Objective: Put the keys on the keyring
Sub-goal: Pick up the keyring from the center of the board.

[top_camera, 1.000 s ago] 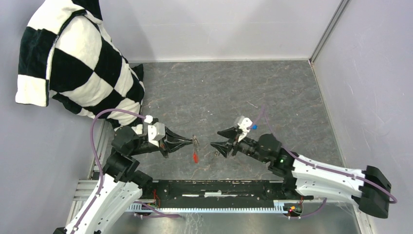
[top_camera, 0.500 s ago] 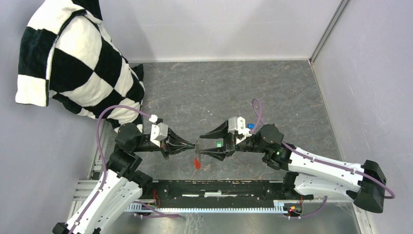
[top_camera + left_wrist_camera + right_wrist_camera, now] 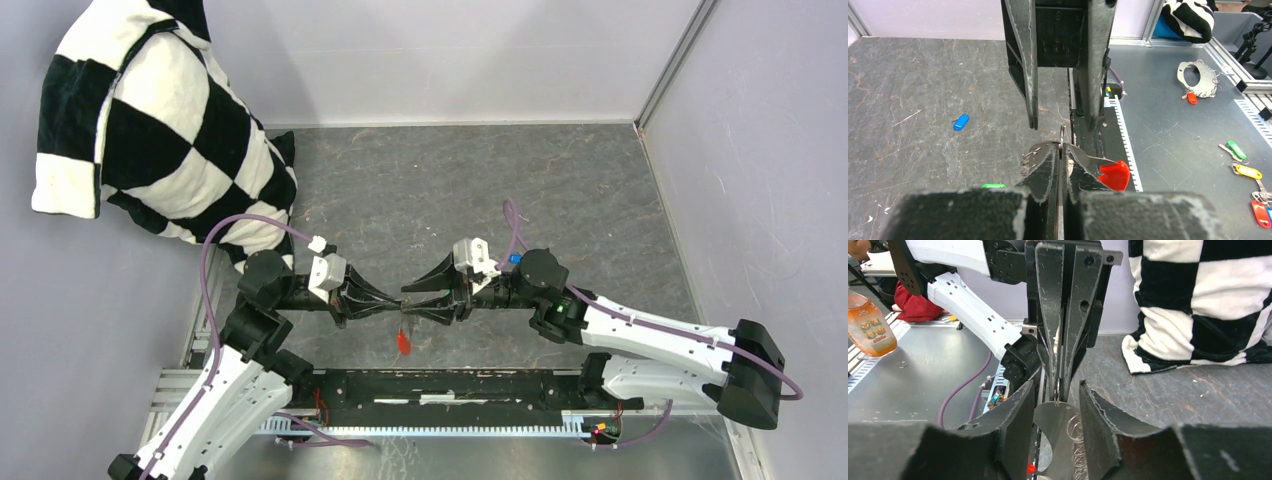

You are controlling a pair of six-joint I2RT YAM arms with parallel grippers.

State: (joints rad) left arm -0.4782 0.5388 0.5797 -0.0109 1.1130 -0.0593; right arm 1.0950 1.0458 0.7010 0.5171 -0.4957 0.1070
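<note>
My left gripper (image 3: 396, 300) is shut on the keyring (image 3: 1062, 136), a thin metal ring held edge-on above the table. Its red tag (image 3: 403, 342) hangs below and shows in the left wrist view (image 3: 1114, 175); small wire rings hang along its flat metal. My right gripper (image 3: 409, 299) is open, its two fingers standing either side of the ring (image 3: 1057, 390), tip to tip with the left one. The blue key (image 3: 961, 121) and the green key (image 3: 993, 186) lie on the table. From above, blue peeks out by the right wrist (image 3: 514, 258); green is mostly hidden.
A black-and-white checked pillow (image 3: 150, 120) leans in the back left corner. The arms' base rail (image 3: 450, 385) runs along the near edge. Beyond the table lie spare rings and coloured tags (image 3: 1243, 165). An orange bottle (image 3: 870, 320) stands off to the side.
My right gripper has moved left to meet the left gripper, and its open fingers now straddle the ring. The green key, seen from above earlier, is now mostly covered by the right arm.
</note>
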